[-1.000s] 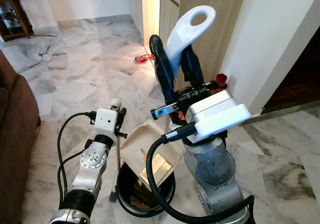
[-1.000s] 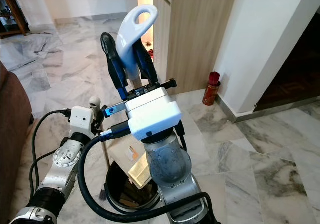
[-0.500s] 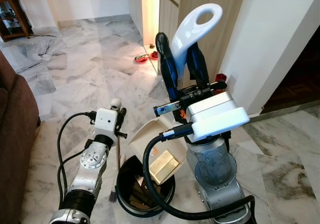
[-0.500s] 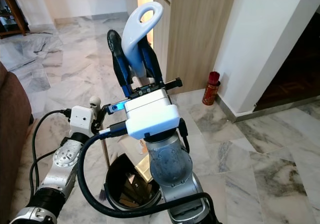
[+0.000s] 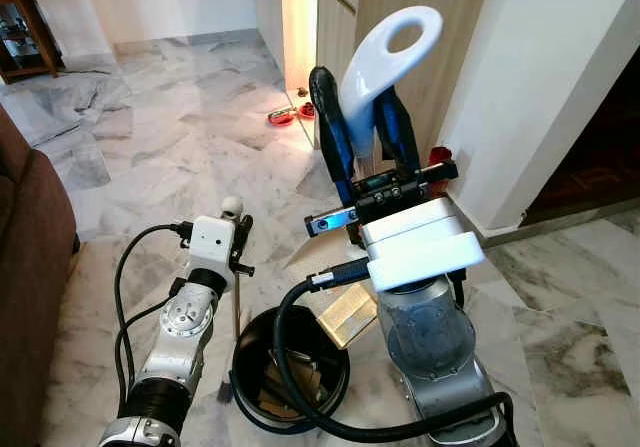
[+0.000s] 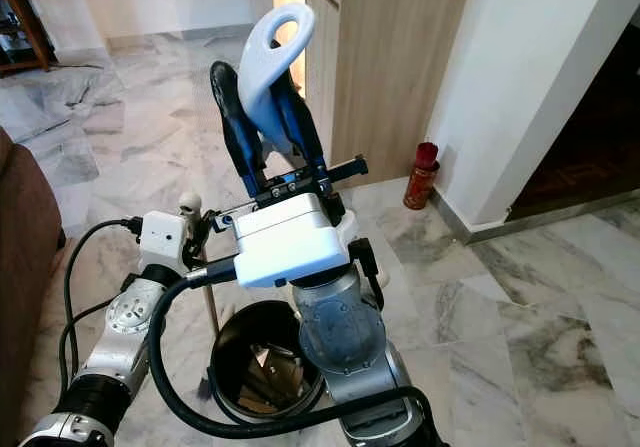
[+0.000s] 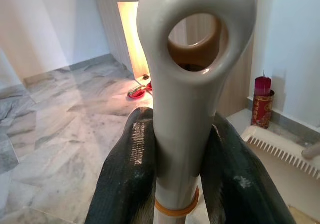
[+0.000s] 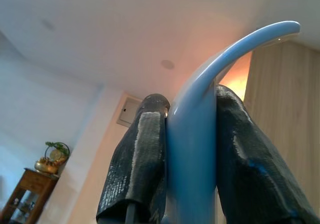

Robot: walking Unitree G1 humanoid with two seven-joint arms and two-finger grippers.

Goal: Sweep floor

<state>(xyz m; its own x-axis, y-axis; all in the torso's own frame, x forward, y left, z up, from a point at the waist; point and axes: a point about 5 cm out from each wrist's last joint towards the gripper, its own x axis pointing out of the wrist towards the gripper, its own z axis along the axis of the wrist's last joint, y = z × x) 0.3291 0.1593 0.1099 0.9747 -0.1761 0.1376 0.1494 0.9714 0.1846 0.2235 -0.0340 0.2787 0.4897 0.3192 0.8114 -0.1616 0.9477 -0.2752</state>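
The right gripper (image 5: 365, 132) clamps the dustpan handle (image 5: 385, 62), tipping sweepings into the black bin (image 5: 290, 372) near the robot. The left gripper (image 7: 177, 174) grips the broom handle (image 7: 192, 58). Next, judging by this: level the dustpan and withdraw it.

Head views: a round bin (image 5: 290, 372) sits at lower centre of the frame on the marble floor (image 5: 180, 147), with debris (image 5: 285, 392) inside it. A dustpan (image 5: 345, 312) is tilted over the bin's upper right rim. Its handle (image 5: 385, 67) rises to upper centre, clamped between the fingers of the right gripper (image 5: 365, 132). The left gripper (image 5: 237, 229), left of the bin, closes on a broom handle (image 5: 236, 312) that runs down beside the bin. A sofa (image 5: 30, 267) fills the left edge. A wooden cabinet (image 5: 420, 27) stands behind, with a canister (image 6: 422, 175) on the floor at its right
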